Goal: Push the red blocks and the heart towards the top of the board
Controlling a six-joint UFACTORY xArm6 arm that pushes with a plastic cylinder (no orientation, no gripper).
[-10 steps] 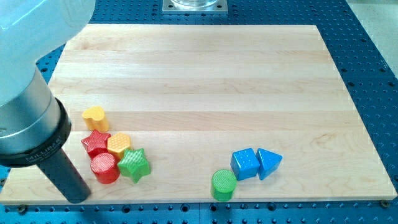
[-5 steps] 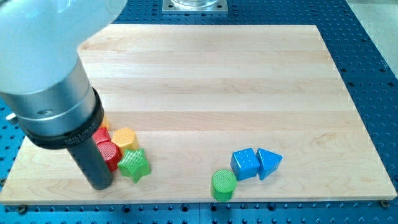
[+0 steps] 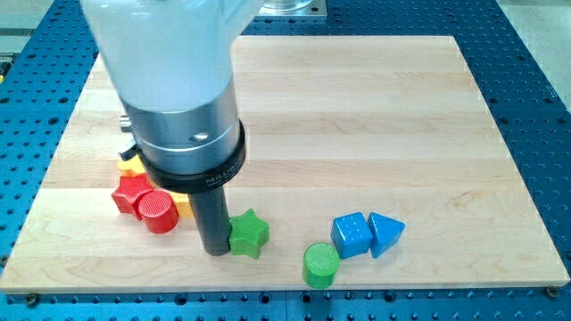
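Observation:
My tip [image 3: 215, 249] rests on the board near the view's bottom, touching the left side of the green star [image 3: 248, 234]. The red cylinder [image 3: 158, 211] stands just left of the rod, with the red star [image 3: 130, 193] against its upper left. The yellow heart [image 3: 130, 166] is mostly hidden behind the arm's body; only its left edge shows. A sliver of a yellow block [image 3: 185, 207], its shape hidden, peeks out between the red cylinder and the rod.
A green cylinder [image 3: 321, 265] stands at the bottom edge, right of the green star. A blue cube [image 3: 351, 234] and a blue triangular block [image 3: 385, 234] sit side by side further right. The arm's wide body covers the board's upper left.
The rod swept to the view's right along the bottom, pushing the green star right and away from the cluster. The red cylinder and red star shifted slightly up in the view.

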